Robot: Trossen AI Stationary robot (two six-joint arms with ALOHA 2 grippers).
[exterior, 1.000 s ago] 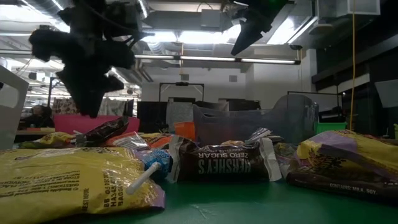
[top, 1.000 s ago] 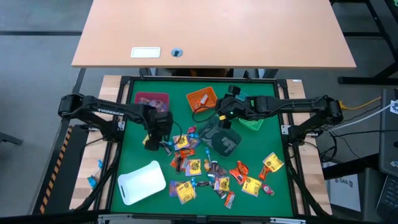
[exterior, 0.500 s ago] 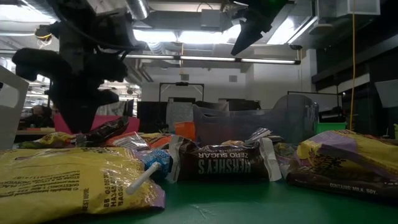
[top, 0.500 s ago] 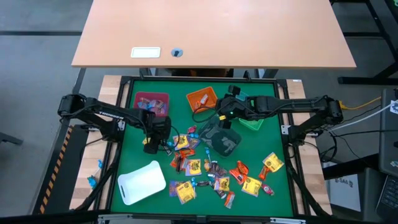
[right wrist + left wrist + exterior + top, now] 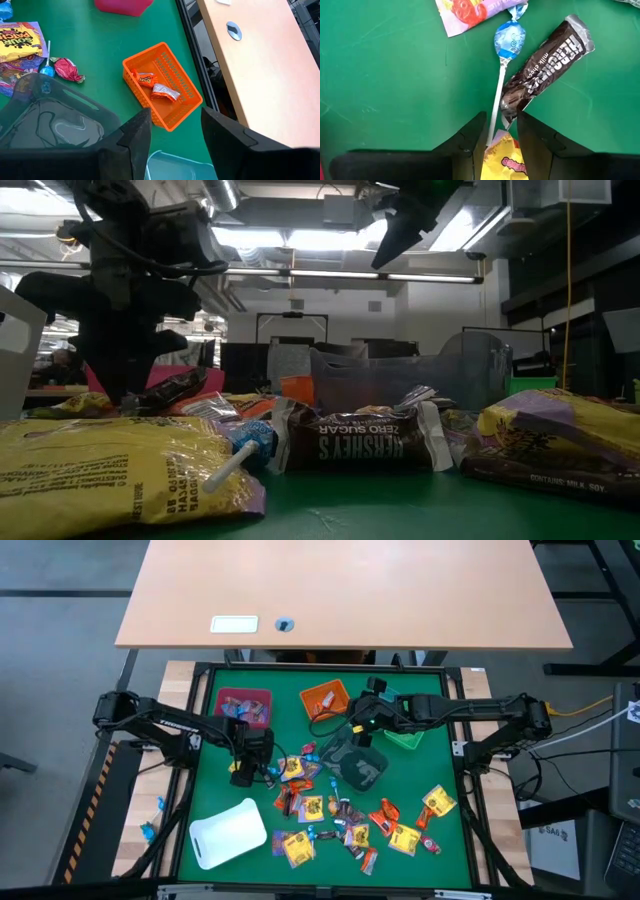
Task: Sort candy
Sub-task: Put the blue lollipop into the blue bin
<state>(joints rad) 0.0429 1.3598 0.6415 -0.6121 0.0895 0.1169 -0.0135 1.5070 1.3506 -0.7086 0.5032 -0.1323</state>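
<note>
Left claw [image 5: 501,131] low over surface [image 5: 395,90], part open over yellow packet [image 5: 507,161], lollipop stick [image 5: 496,102] between fingers. Right claw [image 5: 175,131] released above orange bin [image 5: 162,85].

Two dark, near-black arms, each built of slim tubular links joined by thicker rounded joint housings. On the left arm [image 5: 165,723] pale lettering runs along the forearm link, and a thin dark cable loops beside its wrist. The right arm [image 5: 480,710] has a small green light at its wrist, at about 9 o'clock of the forearm, and a dark cable curling off the same end. Each gripper carries two broad, flat, matte black fingers with angular, chamfered edges: the left fingers [image 5: 470,145] and the right fingers [image 5: 132,142] look alike.
</note>
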